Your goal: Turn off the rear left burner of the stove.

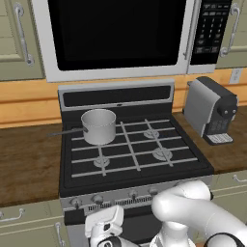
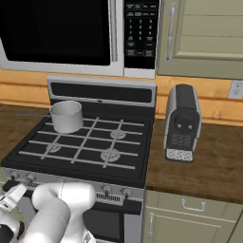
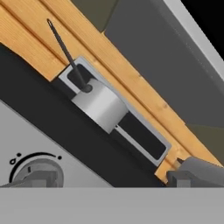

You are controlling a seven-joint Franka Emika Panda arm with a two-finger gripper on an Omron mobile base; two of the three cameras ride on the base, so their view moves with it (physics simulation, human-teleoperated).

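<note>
No readable text; microwave keypad labels too blurred.

silver pot with long dark handle at rear left, microwave above, coffee machine on right counter

Dark wood counter, tan wood backsplash — olive-beige cabinets, silver microwave above.

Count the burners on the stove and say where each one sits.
4 on the stove: rear left under the pot, rear right, front left, front right. The pot hides its burner.
</note>
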